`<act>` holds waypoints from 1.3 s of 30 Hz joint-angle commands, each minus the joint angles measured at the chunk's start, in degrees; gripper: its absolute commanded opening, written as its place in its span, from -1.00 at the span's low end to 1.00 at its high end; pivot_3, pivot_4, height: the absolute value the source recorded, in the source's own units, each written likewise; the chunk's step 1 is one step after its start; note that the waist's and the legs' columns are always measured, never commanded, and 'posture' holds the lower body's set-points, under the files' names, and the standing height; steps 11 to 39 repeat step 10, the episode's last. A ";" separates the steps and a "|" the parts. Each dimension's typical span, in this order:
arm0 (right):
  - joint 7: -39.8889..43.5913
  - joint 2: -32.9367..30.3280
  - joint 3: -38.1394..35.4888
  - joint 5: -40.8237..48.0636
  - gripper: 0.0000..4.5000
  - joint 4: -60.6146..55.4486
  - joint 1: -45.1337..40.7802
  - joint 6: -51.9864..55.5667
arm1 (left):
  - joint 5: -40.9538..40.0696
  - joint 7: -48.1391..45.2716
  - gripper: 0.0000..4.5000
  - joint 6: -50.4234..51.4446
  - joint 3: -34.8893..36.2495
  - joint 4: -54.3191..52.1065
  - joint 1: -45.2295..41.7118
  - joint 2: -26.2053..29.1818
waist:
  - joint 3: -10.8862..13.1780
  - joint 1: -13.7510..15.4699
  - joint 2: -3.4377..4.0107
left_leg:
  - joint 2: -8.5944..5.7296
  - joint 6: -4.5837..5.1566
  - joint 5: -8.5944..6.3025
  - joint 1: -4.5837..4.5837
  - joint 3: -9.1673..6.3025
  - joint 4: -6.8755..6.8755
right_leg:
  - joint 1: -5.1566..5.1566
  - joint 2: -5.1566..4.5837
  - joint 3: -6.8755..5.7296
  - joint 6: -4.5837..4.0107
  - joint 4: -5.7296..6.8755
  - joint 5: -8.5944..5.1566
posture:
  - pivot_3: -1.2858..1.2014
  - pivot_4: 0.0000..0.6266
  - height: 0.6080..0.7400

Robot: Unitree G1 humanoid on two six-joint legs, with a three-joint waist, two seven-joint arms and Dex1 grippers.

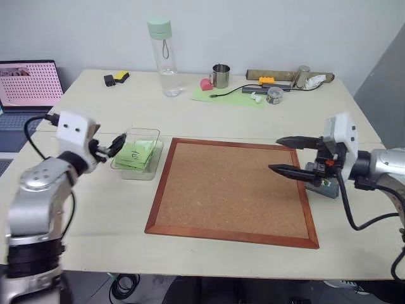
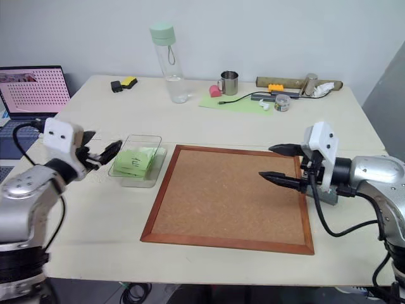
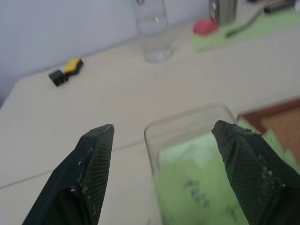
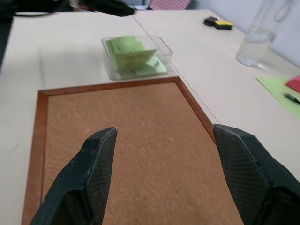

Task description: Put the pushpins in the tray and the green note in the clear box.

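Note:
The clear box [image 1: 152, 166] stands on the table just left of the cork board. The green note [image 1: 138, 152], with some writing on it, lies inside on other green slips. My left gripper [image 3: 163, 125] hovers open at the box's left end, nothing between its fingers. My right gripper [image 1: 274, 155] is open and empty over the cork board's right edge, pointing left. A corner of the dark grey tray [image 1: 329, 189] peeks out beneath my right hand. The pushpins are hidden.
The framed cork board [image 1: 234, 190] fills the table's middle. At the back stand a water bottle [image 1: 165, 60], a metal cup [image 1: 221, 75], a pale green sheet [image 1: 231, 96] with a cable, and a yellow-and-black object [image 1: 116, 78]. A laptop [image 1: 28, 85] sits far left.

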 commanded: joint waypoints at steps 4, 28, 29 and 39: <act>4.90 -6.95 -8.38 -8.94 0.51 6.91 10.29 -11.12 | -2.25 -16.08 0.59 -9.01 8.79 8.41 7.80 8.09 | 0.02 0.19 0.04 | 0.00 0.15 -0.08 -0.02 0.06 0.00 | 0.00 -0.05 0.01 -0.02 0.00 0.01 | 0.03 -0.52 1.00; 8.57 -9.59 -11.33 -9.65 0.51 12.56 12.73 -13.67 | -2.56 -20.53 0.59 -12.18 10.71 12.84 9.61 8.98 | 0.02 0.09 0.05 | 0.06 0.24 -0.13 0.02 0.06 0.00 | 0.02 -0.05 -0.06 -0.14 0.05 0.09 | 0.03 -0.52 1.00; 8.57 -9.59 -11.33 -9.65 0.51 12.56 12.73 -13.67 | -2.56 -20.53 0.59 -12.18 10.71 12.84 9.61 8.98 | 0.02 0.09 0.05 | 0.06 0.24 -0.13 0.02 0.06 0.00 | 0.02 -0.05 -0.06 -0.14 0.05 0.09 | 0.03 -0.52 1.00; 8.57 -9.59 -11.33 -9.65 0.51 12.56 12.73 -13.67 | -2.56 -20.53 0.59 -12.18 10.71 12.84 9.61 8.98 | 0.02 0.09 0.05 | 0.06 0.24 -0.13 0.02 0.06 0.00 | 0.02 -0.05 -0.06 -0.14 0.05 0.09 | 0.03 -0.52 1.00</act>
